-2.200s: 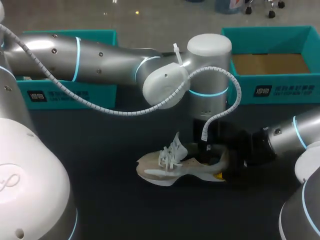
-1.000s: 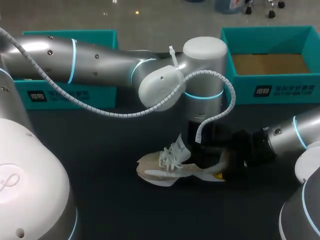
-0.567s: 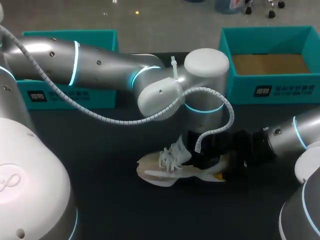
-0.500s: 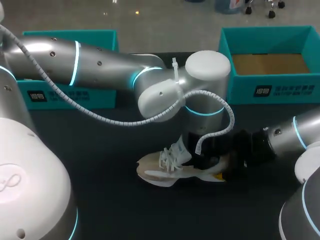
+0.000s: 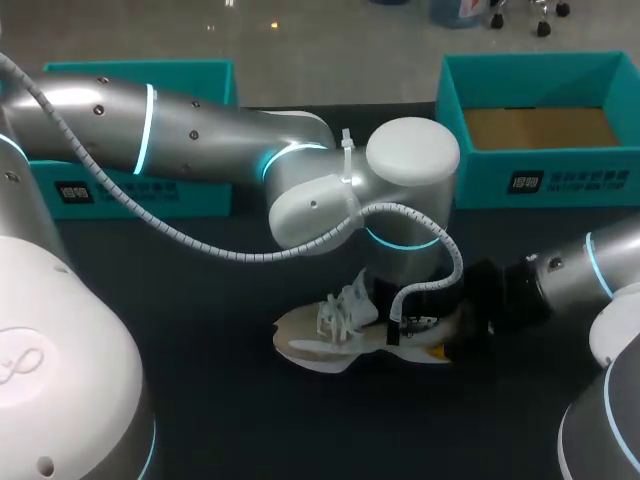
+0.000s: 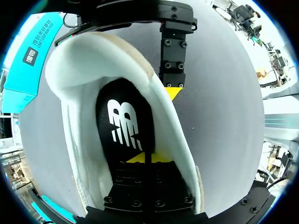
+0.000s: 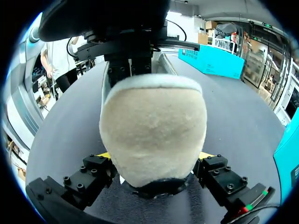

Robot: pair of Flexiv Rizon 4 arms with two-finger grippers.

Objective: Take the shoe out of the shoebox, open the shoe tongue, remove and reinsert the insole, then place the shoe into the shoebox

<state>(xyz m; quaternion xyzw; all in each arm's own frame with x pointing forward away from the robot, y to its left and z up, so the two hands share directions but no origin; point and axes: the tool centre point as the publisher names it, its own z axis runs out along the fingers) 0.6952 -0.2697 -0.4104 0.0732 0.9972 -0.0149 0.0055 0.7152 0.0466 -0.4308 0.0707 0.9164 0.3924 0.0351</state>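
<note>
right gripper [image 7: 155, 154] clamped on shoe [image 7: 152, 121] heel, left gripper [image 6: 140, 157] inside shoe, perhaps touching insole [image 6: 124, 116], its state impossible to tell

The left arm [image 5: 200, 125] and the right arm [image 5: 610, 260] are being formed of silver metal tubes, each being ringed by glowing light-blue bands. The joints are being closed by rounded white caps. A white ribbed cable [image 5: 205, 250] is being carried along the left arm and fastened by a white tie. The right tool [image 7: 154, 158] is being built of black blocks with small screws and yellow tips.
</note>
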